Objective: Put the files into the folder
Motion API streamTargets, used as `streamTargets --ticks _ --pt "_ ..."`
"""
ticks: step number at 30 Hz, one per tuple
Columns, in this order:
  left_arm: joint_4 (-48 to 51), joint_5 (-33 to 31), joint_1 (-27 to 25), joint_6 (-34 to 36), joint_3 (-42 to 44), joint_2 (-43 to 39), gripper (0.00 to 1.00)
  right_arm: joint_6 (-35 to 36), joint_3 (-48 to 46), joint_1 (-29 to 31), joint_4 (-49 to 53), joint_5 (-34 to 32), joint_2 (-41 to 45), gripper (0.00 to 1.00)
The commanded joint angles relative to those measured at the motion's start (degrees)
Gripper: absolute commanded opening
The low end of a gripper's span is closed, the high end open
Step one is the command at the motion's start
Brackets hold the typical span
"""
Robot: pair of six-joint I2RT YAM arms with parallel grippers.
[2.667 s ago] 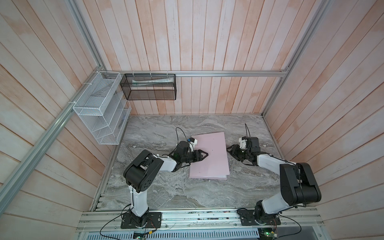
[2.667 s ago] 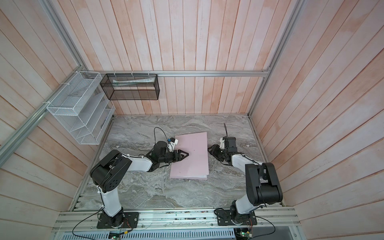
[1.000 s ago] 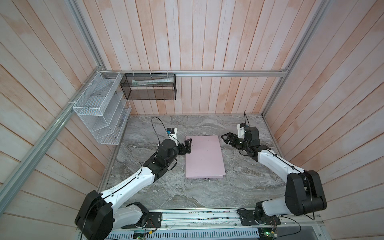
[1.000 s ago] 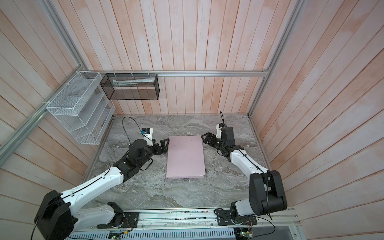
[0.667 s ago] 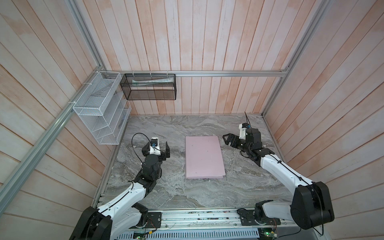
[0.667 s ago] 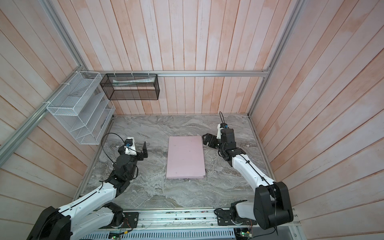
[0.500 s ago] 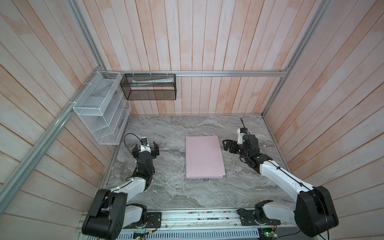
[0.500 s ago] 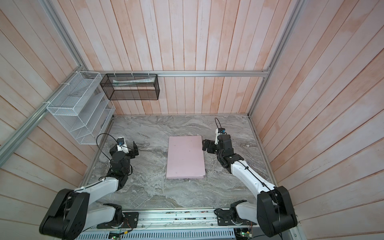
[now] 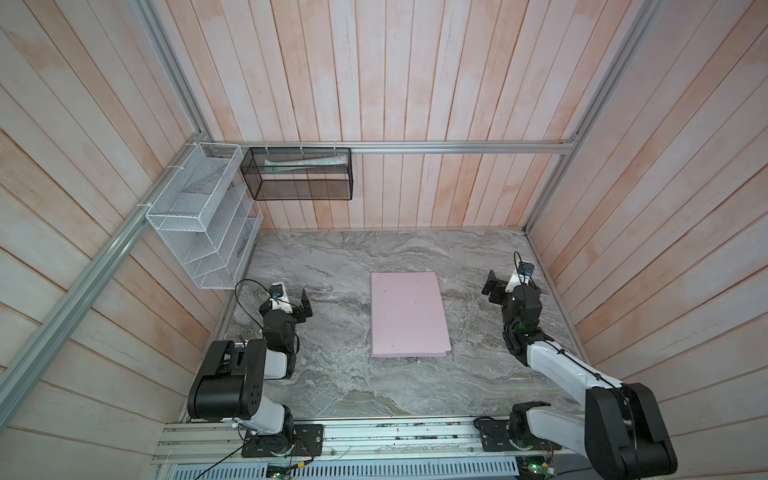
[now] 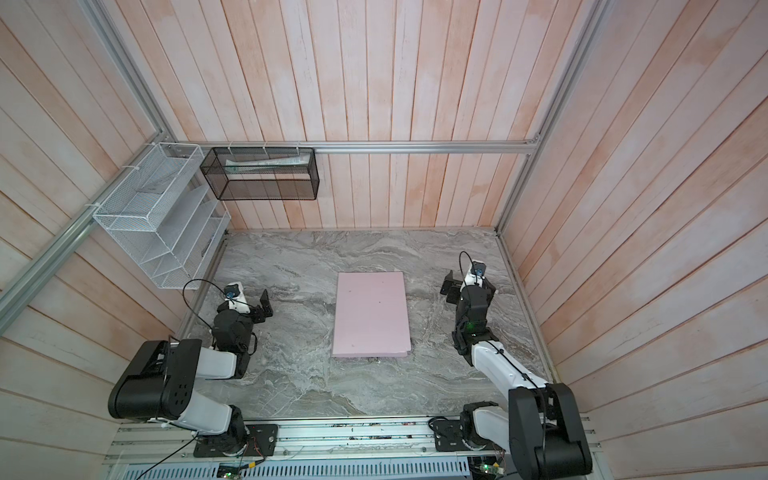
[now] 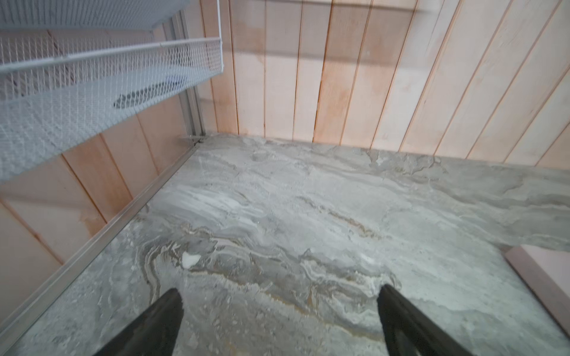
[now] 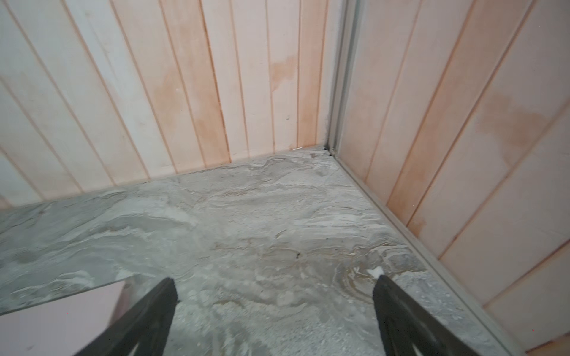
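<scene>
The pale pink folder [image 9: 409,316] [image 10: 372,316] lies closed and flat on the middle of the marble table. No files show; they are hidden or out of view. My left gripper [image 9: 301,306] [image 10: 262,307] is open near the left wall, well apart from the folder. My right gripper [image 9: 494,289] [image 10: 449,289] is open near the right wall, also apart from it. In the wrist views each gripper [image 11: 279,292] [image 12: 274,283] has only bare marble between its fingers, and a folder corner [image 11: 549,277] [image 12: 61,314] shows at the side.
A white wire-mesh rack [image 9: 203,232] [image 11: 92,77] hangs on the left wall above my left gripper. A black mesh basket [image 9: 299,178] holding rolled pale paper hangs on the back wall. Wooden walls close in three sides of the table [image 9: 332,386].
Both arms have drawn back from the folder, the left gripper to the left wall and the right gripper toward the right wall. The folder now lies straight and has stayed still over the last second.
</scene>
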State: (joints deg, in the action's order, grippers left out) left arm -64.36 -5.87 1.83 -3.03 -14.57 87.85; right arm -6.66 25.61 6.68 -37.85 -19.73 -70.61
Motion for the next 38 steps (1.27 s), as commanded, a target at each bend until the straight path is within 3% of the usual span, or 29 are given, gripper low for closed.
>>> streamTargets --ticks 1,3,4,6,8,9,12,38 --pt "0.23 1.61 0.02 -0.89 -1.21 -0.06 1.0 5.03 -3.57 -2.29 -9.58 -2.53 -6.65 0.98" --pt "-0.21 1.6 0.02 -0.88 -1.15 0.11 1.0 3.77 -8.61 -4.42 -21.6 -0.24 -11.47 0.97" --pt "0.05 1.55 -0.07 -0.88 -1.19 -0.03 1.0 2.82 -12.67 -5.69 -32.26 1.95 -14.91 0.96" --pt "0.08 1.26 -0.23 -0.7 -1.08 -0.03 1.0 5.61 -15.74 -5.52 -46.66 5.98 -20.86 0.85" --pt "0.15 0.97 -0.38 -0.62 -1.25 -0.06 1.0 4.54 -12.21 -5.39 -33.11 5.57 -16.98 0.82" --pt "0.06 0.71 -0.55 -0.53 -1.25 -0.01 1.0 3.9 -11.67 -6.74 -30.37 8.36 -16.17 0.97" --pt "0.48 0.52 -0.76 -0.27 -1.5 0.03 1.0 3.53 -12.86 -7.12 -35.24 8.78 -17.65 0.98" --pt "1.77 0.47 -1.07 0.21 -2.3 0.38 1.0 3.93 -12.25 -7.12 -32.62 9.18 -16.71 0.98"
